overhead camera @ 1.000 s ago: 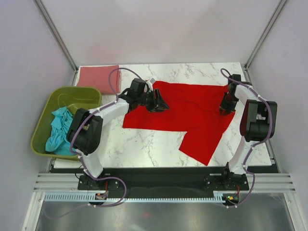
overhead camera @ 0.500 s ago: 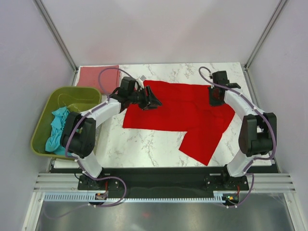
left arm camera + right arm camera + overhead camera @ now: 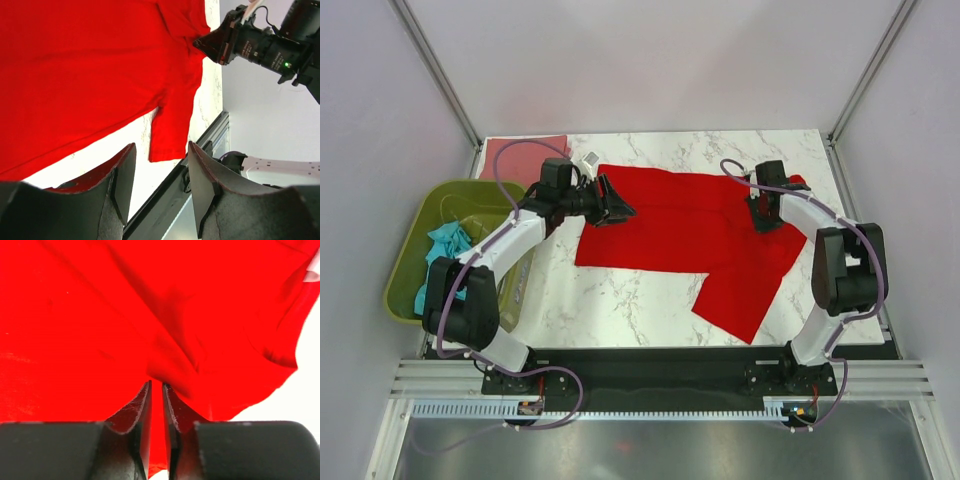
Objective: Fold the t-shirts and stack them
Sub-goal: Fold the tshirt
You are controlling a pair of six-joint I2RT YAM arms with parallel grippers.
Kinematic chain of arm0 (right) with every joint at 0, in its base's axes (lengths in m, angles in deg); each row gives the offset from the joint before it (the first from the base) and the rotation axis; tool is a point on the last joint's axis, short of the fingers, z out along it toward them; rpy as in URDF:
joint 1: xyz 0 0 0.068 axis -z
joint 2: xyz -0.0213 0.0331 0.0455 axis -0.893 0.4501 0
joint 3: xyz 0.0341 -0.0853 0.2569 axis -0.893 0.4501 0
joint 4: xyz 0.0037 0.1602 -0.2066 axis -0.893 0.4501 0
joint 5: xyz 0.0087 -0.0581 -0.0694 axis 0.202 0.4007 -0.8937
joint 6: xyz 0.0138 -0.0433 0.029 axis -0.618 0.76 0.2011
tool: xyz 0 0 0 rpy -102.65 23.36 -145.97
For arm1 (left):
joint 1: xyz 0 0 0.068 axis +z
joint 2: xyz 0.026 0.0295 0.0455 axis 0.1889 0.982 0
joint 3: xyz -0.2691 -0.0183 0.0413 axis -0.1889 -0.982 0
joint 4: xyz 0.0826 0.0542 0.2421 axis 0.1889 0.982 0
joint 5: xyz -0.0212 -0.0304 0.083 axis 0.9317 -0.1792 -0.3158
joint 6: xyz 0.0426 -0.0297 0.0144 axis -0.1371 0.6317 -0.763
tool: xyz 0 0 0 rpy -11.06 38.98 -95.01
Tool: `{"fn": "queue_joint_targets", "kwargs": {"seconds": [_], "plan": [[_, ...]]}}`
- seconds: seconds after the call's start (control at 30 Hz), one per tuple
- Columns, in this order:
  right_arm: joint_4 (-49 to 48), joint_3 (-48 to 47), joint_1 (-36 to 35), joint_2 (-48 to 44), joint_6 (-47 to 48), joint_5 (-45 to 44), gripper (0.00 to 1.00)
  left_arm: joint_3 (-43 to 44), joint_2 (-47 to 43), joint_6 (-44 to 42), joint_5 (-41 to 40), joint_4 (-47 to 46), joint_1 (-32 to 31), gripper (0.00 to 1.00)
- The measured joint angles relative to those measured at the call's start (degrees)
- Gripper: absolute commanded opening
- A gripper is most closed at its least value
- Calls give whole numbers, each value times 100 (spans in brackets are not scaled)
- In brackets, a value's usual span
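Shows red t-shirt (image 3: 690, 225) spread across the marble worktop (image 3: 620, 290). Holds right claw (image 3: 156, 385) just above it, fingers (image 3: 140, 405) nearly touching. Holds left claw (image 3: 160, 150) open and empty at the shirt's left edge. Places pink t-shirt (image 3: 525, 160) folded at far-left corner, teal t-shirt (image 3: 440, 245) in basket (image 3: 460, 200).
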Motion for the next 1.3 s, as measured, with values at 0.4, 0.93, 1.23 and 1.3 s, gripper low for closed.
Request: {"fn": "queue_joint_targets", "kwargs": {"seconds": [0.4, 0.93, 1.23, 1.3], "plan": [[-20, -87, -9, 205, 111, 564, 16, -4, -17, -81, 33, 131, 76, 52], [87, -208, -13, 586, 160, 282, 26, -4, 26, -87, 37, 140, 223, 52], [90, -328, -13, 584, 160, 236, 27, -4, 28, -87, 37, 140, 225, 51], [92, -328, -13, 584, 160, 210, 27, -4, 28, -87, 37, 140, 225, 51]]}}
